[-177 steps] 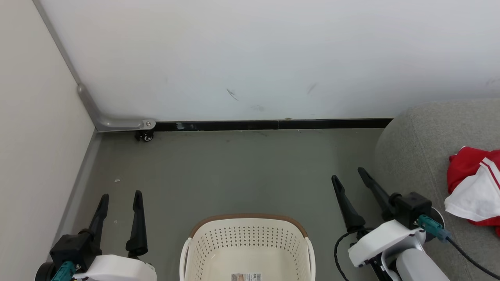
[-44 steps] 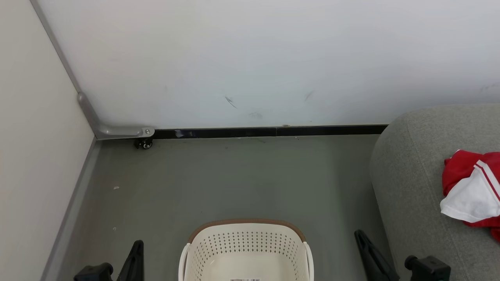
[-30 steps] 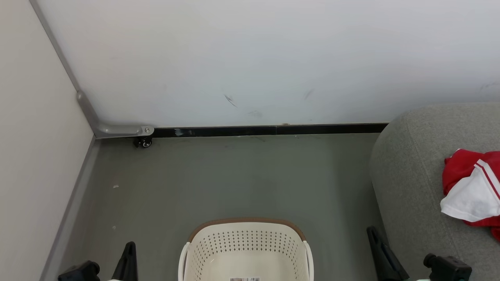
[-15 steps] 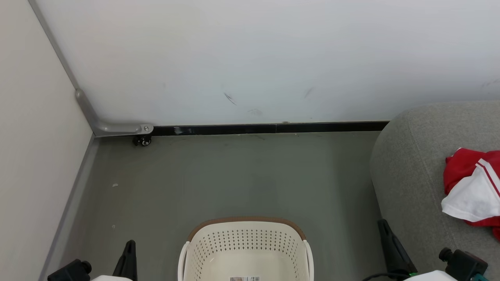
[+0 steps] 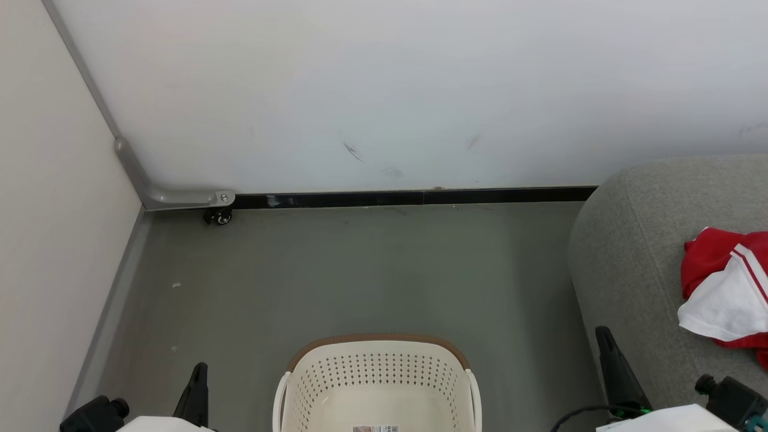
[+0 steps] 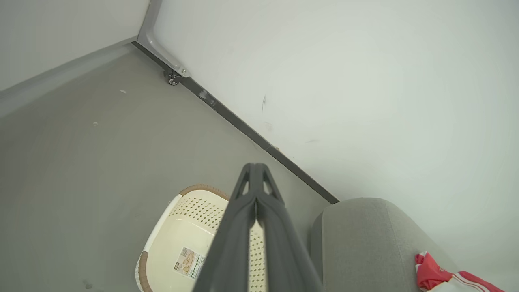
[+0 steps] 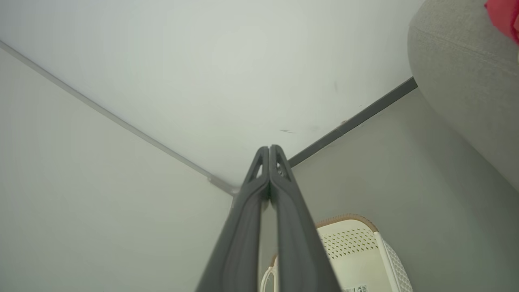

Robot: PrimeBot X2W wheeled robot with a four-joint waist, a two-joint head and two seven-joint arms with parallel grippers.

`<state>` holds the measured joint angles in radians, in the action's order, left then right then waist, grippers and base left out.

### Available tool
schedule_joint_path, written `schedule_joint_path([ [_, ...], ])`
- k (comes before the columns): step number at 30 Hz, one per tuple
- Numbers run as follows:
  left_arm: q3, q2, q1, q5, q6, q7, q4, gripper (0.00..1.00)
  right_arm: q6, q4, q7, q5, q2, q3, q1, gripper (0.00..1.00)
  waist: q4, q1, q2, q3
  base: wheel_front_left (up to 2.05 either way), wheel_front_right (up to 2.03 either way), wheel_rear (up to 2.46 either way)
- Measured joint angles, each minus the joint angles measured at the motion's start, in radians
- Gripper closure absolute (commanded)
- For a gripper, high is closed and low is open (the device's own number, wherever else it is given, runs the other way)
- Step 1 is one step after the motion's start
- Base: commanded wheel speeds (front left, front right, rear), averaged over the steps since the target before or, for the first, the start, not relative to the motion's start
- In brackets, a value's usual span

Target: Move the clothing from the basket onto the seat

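Note:
The cream basket [image 5: 378, 384] stands on the floor at the bottom middle; its visible floor holds only a paper label. Red and white clothing [image 5: 723, 288] lies bunched on the grey seat [image 5: 630, 270] at the right. My left gripper [image 5: 198, 384] sits low at the basket's left, shut, with nothing in it. My right gripper [image 5: 606, 351] is shut and empty between the basket and the seat's front. In the left wrist view, the shut fingers [image 6: 255, 194] cross the basket [image 6: 178, 239], with the seat [image 6: 365, 243] and clothing [image 6: 436, 273] to the right. The right wrist view shows shut fingers [image 7: 269, 178], the basket [image 7: 357, 247] and the seat [image 7: 466, 81].
A white wall [image 5: 384, 90] with a black skirting strip [image 5: 414, 197] closes the far side. A cream panel [image 5: 48, 240] runs along the left, with a metal bracket and small caster [image 5: 219, 217] at the corner. Grey floor [image 5: 360, 270] lies between wall and basket.
Since the oldest frame both grippers have shut and drawn back toward the bottom edge. Over the last second the right one slid further right and up the head view. Basket and clothing have stayed put.

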<state>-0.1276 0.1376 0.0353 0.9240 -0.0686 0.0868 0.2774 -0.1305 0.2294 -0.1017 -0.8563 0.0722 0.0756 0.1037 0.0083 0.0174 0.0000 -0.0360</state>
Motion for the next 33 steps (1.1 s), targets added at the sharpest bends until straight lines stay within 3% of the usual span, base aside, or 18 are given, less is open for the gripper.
schedule_joint_path([
  [6,0.017,-0.012,-0.001,0.061,0.018,-0.017,-0.001,1.0,0.0,0.001,0.015,-0.079,0.005,-0.005,-0.012,1.0,-0.001,-0.0015,0.0,0.001,0.0,0.0,0.0],
  [23,0.071,-0.033,-0.025,0.228,0.063,-0.062,0.0,1.0,0.0,0.009,0.04,-0.293,0.02,-0.027,-0.055,1.0,-0.003,-0.0133,0.0,0.016,0.0,0.0,0.0],
  [33,0.106,-0.049,-0.044,0.339,0.096,-0.097,0.0,1.0,0.0,0.013,0.058,-0.432,0.029,-0.038,-0.07,1.0,-0.004,-0.016,0.0,0.025,0.0,0.0,0.0],
])
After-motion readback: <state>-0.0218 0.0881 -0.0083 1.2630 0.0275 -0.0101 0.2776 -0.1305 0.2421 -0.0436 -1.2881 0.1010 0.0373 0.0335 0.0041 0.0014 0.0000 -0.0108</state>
